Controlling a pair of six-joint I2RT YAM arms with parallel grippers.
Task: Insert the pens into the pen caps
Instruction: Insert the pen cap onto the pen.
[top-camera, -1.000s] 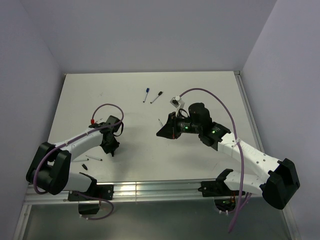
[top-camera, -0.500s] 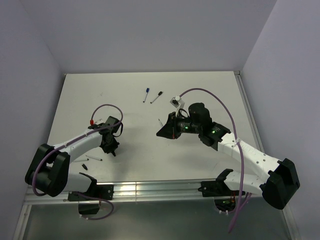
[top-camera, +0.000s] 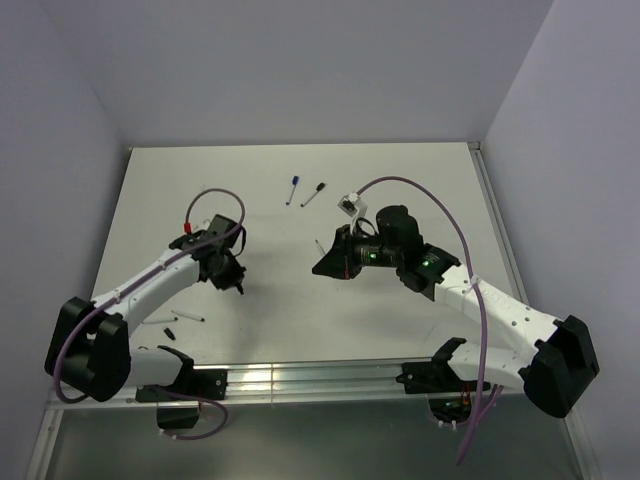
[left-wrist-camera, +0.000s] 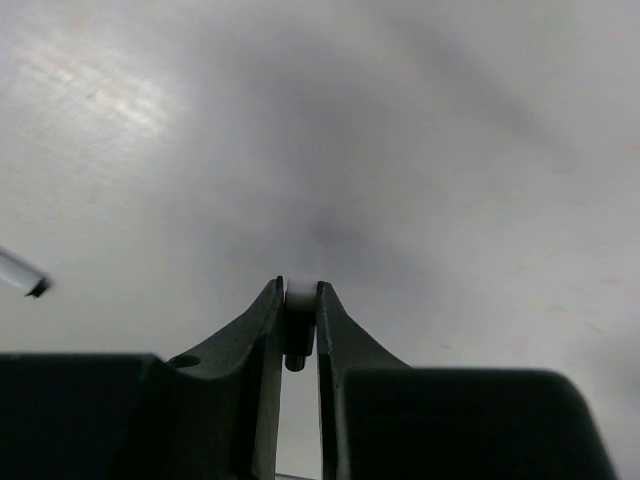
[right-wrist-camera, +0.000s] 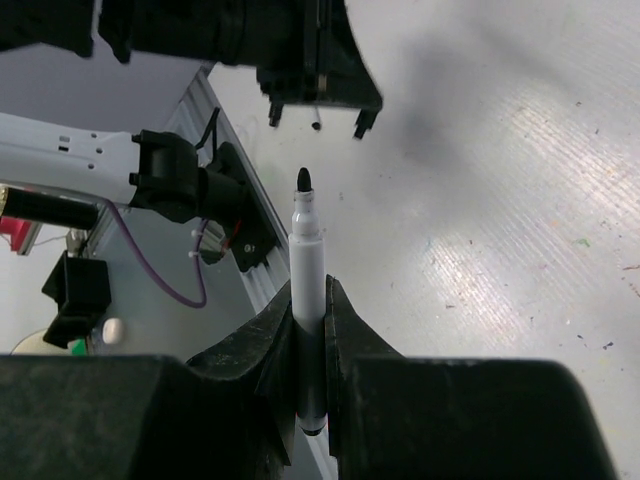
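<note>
Pens share a white table (top-camera: 420, 190) with two arms. The right arm (top-camera: 470, 295) reaches over the middle of the table and the left arm (top-camera: 150, 285) over its left half, the two well apart.

The right jaws are clamped low on the barrel of an uncapped pen (right-wrist-camera: 305, 255), whose dark tip points toward the left arm. A blue-ended pen (top-camera: 293, 190) and a black-ended pen (top-camera: 316, 192) lie side by side near the middle of the far edge. A loose pen (top-camera: 187, 316) lies toward the near-left corner.

The left jaws are pinched narrow on a small black pen cap.

The main risk, as I judge it, is at the meeting. Much of the held pen stands clear of the right jaws, so any off-axis push could pivot it in the grip. The tip would then skid past its target instead of seating. The small piece has little surface under the left jaws — a hard shove could pop it out onto the table.
</note>
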